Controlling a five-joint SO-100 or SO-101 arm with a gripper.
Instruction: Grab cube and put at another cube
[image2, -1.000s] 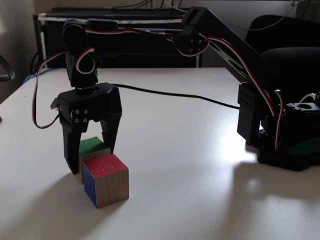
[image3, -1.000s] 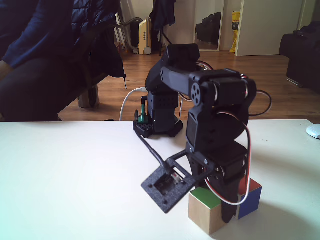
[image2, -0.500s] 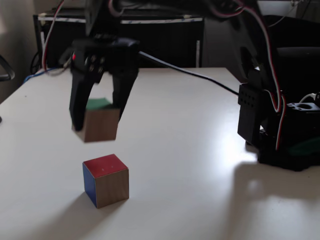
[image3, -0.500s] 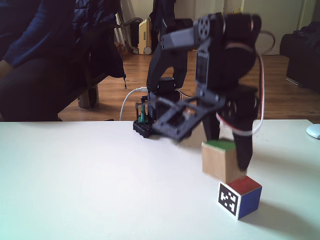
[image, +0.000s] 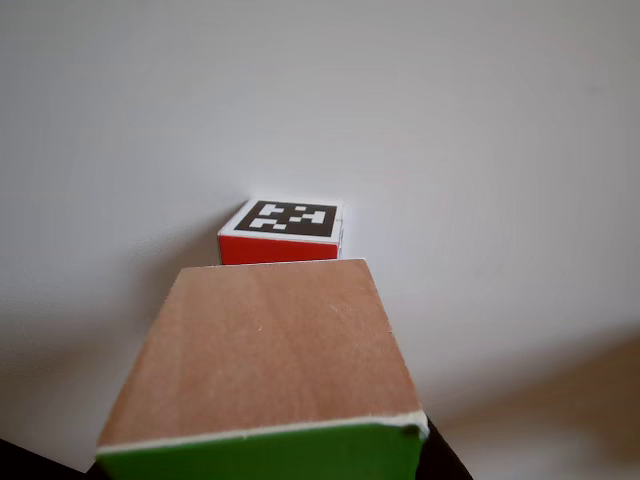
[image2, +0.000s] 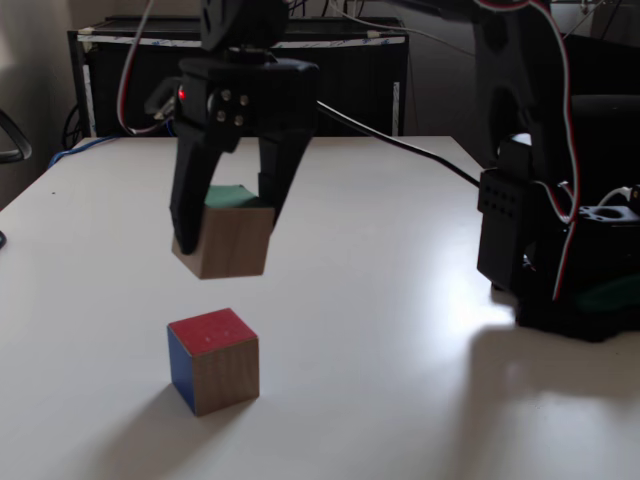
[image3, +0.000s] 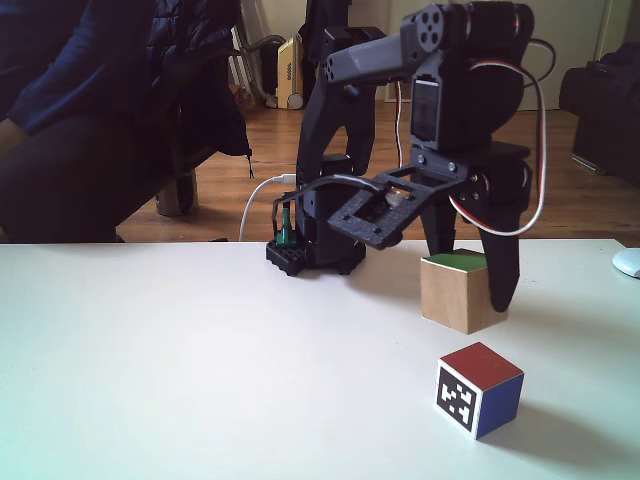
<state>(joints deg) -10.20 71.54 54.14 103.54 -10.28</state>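
My gripper (image2: 225, 232) is shut on the cube (image2: 228, 240) and holds it in the air above the white table. The cube is plain wood with a green top face. In a fixed view, the gripper (image3: 465, 285) grips the cube (image3: 455, 292) from both sides. Another cube (image2: 213, 360) rests on the table below and in front of the held one, red face up, with a blue side. A black-and-white marker face shows on it (image3: 480, 390). In the other view the held cube's wood face (image: 270, 350) fills the foreground, with another cube (image: 285, 232) beyond it.
The arm's black base (image2: 570, 270) stands at the table's right side, and a black cable (image2: 400, 150) crosses the tabletop. A seated person in dark clothes (image3: 60, 120) is behind the far left edge. A white object (image3: 628, 262) lies at the right edge.
The gripper closed on the wood-and-green cube beside the red one and lifted it off the table. It now hangs higher and slightly to the right in a fixed view.
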